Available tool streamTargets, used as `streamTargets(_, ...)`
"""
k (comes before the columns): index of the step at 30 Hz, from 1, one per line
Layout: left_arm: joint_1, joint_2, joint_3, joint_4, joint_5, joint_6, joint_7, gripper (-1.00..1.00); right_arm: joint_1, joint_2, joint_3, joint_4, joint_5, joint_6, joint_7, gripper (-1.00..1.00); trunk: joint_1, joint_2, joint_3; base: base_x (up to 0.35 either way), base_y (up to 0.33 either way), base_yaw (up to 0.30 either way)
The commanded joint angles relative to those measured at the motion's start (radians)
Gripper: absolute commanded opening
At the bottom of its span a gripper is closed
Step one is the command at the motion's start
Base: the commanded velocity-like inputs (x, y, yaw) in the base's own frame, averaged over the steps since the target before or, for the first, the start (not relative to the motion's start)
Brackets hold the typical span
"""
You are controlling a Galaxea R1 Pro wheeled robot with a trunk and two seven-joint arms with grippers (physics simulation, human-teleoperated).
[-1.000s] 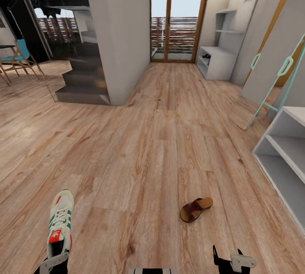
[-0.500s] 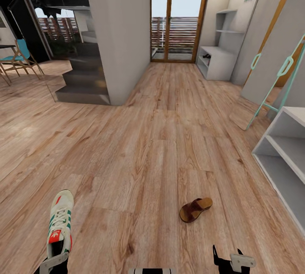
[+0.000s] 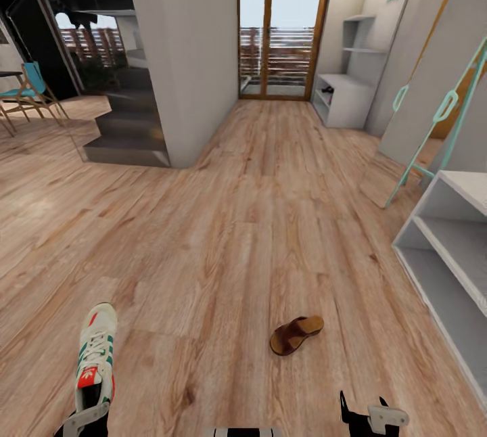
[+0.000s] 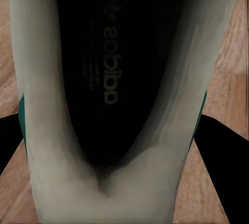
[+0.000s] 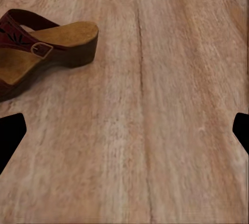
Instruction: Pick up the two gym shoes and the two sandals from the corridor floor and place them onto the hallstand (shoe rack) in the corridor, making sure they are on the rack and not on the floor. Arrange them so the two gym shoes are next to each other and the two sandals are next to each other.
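Note:
One gym shoe (image 3: 95, 354), white with green stripes and a red-orange tongue patch, hangs at the lower left of the head view, toe pointing away. My left gripper (image 3: 85, 418) is shut on its heel end. The left wrist view looks into the gym shoe's dark insole (image 4: 106, 68), with black fingers (image 4: 224, 148) on either side. A brown sandal (image 3: 296, 334) lies on the corridor floor (image 3: 230, 234). It is ahead and to the left of my right gripper (image 3: 364, 411), which is open and holds nothing. The sandal (image 5: 44, 50) also shows in the right wrist view. The hallstand (image 3: 346, 100) stands far off by the glass door.
A plain white two-shelf bench (image 3: 448, 247) stands close on the right. A teal-framed leaning mirror (image 3: 433, 126) is behind it. A grey wall block (image 3: 182, 51) and dark stairs (image 3: 128, 132) are at the left, with chairs (image 3: 27, 92) beyond. A small dark item (image 3: 329, 90) sits in the hallstand.
The whole view has shifted a little: the sandal, bench and walls have slid leftward in the picture, so the camera moved. The gym shoe and both grippers keep their places in the view.

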Motion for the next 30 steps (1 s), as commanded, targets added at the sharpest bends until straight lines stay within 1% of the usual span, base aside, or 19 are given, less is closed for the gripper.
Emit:
streamTargets(1,-0.001,0.0,0.002,0.001,0.01,-0.002,-0.01,-1.0,0.0,0.0,0.0,0.0,-0.004,-0.002,0.002,1.0,0.0,0.0,-0.001,0.0,-0.271,0.106)
streamTargets(11,-0.001,0.0,0.002,0.001,0.01,-0.003,-0.009,-1.0,0.0,0.0,-0.002,0.0,-0.004,-0.002,0.001,1.0,0.0,0.0,-0.001,0.009,-0.272,0.227)
streamTargets(19,-0.001,0.0,0.002,0.001,0.01,-0.003,-0.008,-1.0,0.0,0.001,-0.002,-0.001,-0.006,-0.002,0.001,1.0,0.0,0.0,-0.001,0.103,-0.273,0.259)
streamTargets(24,-0.001,0.001,0.002,0.001,0.01,-0.003,-0.008,-1.0,0.0,0.001,-0.002,-0.001,-0.007,-0.002,0.001,1.0,0.0,0.0,-0.001,0.124,-0.236,0.096)
streamTargets(30,-0.001,0.002,0.003,0.002,0.01,-0.003,-0.008,-1.0,-0.001,0.001,-0.002,-0.001,-0.007,-0.003,0.0,1.0,0.0,0.0,-0.001,0.021,-0.101,0.007)
